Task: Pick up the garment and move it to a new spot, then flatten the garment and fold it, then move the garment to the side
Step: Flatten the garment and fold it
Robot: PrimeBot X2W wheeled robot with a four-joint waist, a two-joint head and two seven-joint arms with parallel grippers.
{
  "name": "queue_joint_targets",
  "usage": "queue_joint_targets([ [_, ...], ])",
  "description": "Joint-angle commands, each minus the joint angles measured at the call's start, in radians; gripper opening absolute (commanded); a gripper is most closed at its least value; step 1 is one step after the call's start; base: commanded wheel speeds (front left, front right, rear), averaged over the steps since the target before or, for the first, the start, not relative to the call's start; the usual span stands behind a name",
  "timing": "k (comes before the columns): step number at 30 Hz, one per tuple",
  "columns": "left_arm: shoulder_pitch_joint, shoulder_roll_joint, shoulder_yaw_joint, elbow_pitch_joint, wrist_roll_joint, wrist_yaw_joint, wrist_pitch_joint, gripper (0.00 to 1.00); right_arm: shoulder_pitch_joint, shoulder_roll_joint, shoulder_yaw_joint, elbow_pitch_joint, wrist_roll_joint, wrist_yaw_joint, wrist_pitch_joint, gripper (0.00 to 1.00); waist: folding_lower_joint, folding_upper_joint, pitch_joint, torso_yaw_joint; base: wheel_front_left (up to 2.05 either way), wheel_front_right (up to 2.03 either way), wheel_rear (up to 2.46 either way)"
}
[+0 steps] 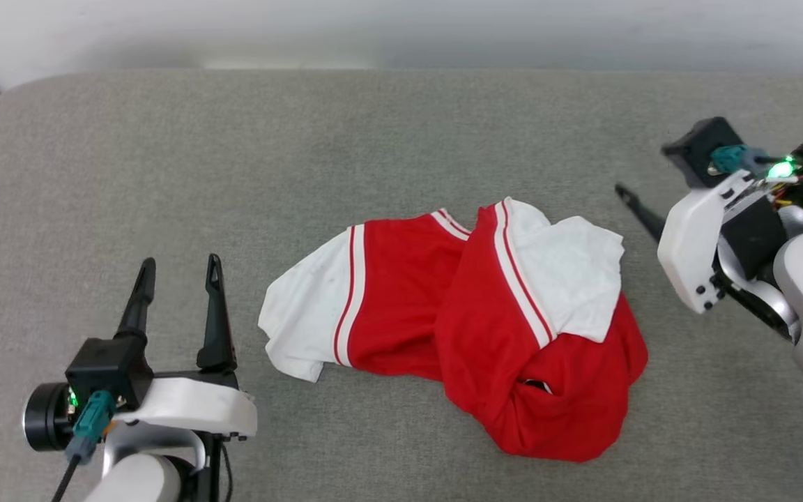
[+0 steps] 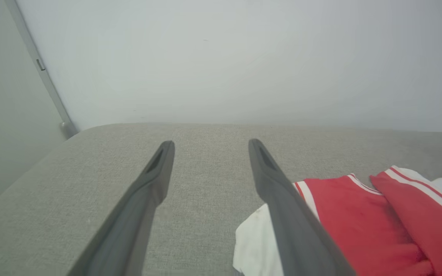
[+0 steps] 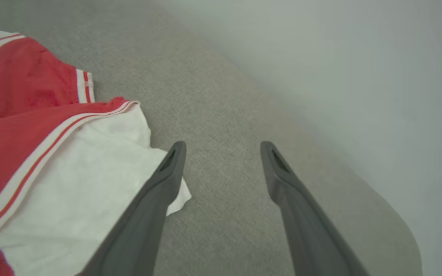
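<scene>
Presently both tools stand empty. The left gripper (image 1: 180, 261) has its jaws spread wide and grasps nothing; the red jersey (image 1: 401, 300) lies crumpled just to its right, with a white sleeve (image 1: 304, 314) nearest. The right gripper (image 3: 224, 145) is likewise released, with the other sleeve (image 3: 71, 184) just beside one finger. Risk: on the grey cushion (image 1: 164, 174), a pinch into bunched cloth may catch several layers, so the jersey lifts twisted and resists flattening.
</scene>
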Motion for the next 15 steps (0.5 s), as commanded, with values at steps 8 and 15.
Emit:
queue_joint_targets([
  [8, 0.076, -0.214, 0.178, -0.018, 0.172, -0.125, -0.003, 1.00, -0.162, -0.118, 0.224, -0.013, 0.389, -0.001, 0.381, 1.00, 0.0000, -0.0001, 0.081, 0.067, 0.00, 0.00, 0.00],
  [15, 0.076, -0.366, 0.281, -0.006, 0.283, -0.244, -0.003, 1.00, -0.243, -0.115, 0.318, 0.074, 0.476, -0.001, 0.473, 1.00, 0.0000, -0.0001, 0.153, 0.118, 0.00, 0.00, 0.00],
])
